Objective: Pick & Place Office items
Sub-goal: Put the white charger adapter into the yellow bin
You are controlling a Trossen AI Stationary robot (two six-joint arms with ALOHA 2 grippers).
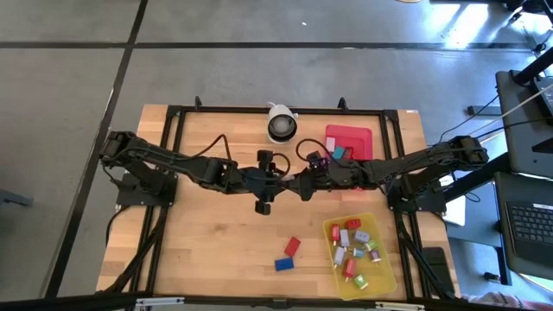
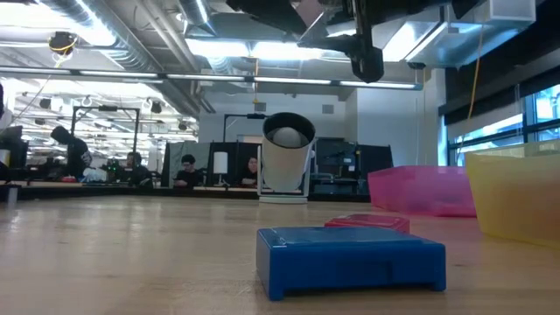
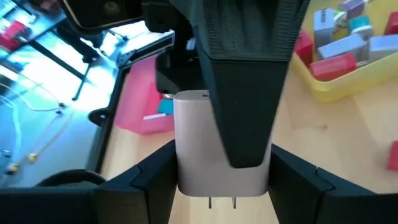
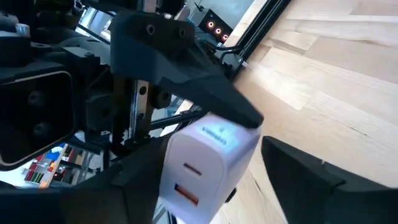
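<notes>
A pale plug block with two metal prongs hangs high above the table's middle, where both arms meet. My left gripper is shut on it. My right gripper is open around the same block, one finger on each side of it, and a gap shows at one finger. In the high view the two grippers meet nose to nose. A blue block and a red block lie flat on the wood toward the near edge. My left gripper pinches the pale block's two opposite sides between its two fingers, coming nearly level from the table's left. The block is lifted clear, with its prongs pointing back toward the left wrist. My right gripper has one ribbed finger lying across the block's broad face. Whether that finger touches the block, I cannot tell.
A yellow tray with several small blocks stands at the near right. A red tray with a few blocks stands at the far right. A white round camera stands at the far middle. Bare wood lies on the near left.
</notes>
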